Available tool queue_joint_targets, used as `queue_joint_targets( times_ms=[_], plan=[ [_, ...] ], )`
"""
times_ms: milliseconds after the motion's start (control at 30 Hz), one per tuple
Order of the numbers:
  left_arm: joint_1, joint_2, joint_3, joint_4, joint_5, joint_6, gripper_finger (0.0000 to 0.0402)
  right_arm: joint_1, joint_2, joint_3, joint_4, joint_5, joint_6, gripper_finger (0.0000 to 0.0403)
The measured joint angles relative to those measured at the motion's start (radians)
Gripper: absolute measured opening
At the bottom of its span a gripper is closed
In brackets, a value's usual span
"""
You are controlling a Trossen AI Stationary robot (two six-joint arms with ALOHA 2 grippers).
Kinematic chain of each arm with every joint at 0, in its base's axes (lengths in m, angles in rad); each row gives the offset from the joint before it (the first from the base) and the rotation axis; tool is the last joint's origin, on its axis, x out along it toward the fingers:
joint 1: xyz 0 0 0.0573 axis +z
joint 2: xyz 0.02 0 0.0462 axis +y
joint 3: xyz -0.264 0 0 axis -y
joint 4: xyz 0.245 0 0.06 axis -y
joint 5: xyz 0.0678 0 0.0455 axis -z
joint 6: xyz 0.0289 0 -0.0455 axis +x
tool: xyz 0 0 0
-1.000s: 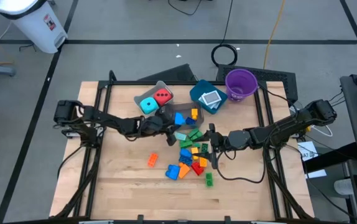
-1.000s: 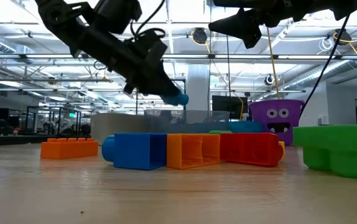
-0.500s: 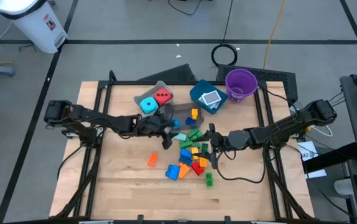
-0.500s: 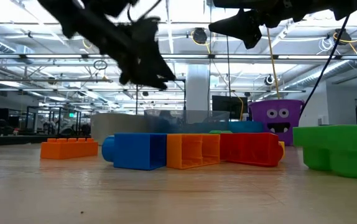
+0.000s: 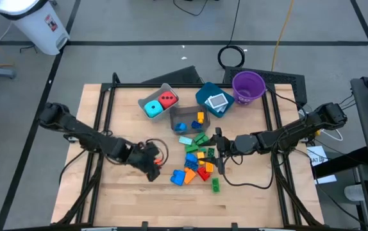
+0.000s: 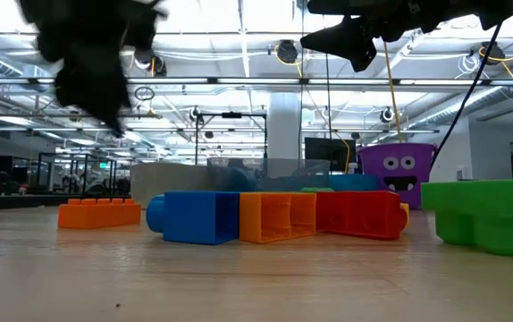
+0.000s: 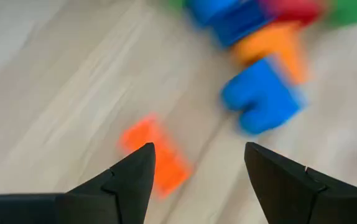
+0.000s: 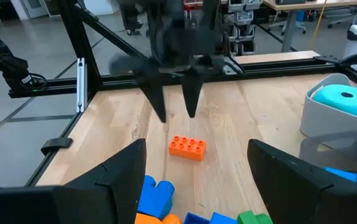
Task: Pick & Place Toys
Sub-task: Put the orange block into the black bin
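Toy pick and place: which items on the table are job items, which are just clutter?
Job items:
- orange brick
- brick pile
- cyan cube
- red cube
- cards

Lying about:
- purple cup
- grey bin
- dark bin
- teal bin

Left gripper above orange brick, fingers parted, nothing between them; arm stretched in from table's left edge. Right gripper hovers right of same brick, fingers apart, empty
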Motion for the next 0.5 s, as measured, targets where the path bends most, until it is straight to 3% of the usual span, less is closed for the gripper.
queue_joint_targets(
  times_ms=[200, 500],
  plan=[
    [-0.045, 0.071, -0.033, -0.031, -0.037, -0.208, 0.0255, 0.0, 0.0, 0.0, 0.013, 0.0, 0.006, 0.0251],
    [-0.015, 0.185, -0.033, 0.002, 0.018, -0.221, 0.0255, 0.0, 0.0, 0.0, 0.019, 0.0, 0.017, 0.0251]
  ],
)
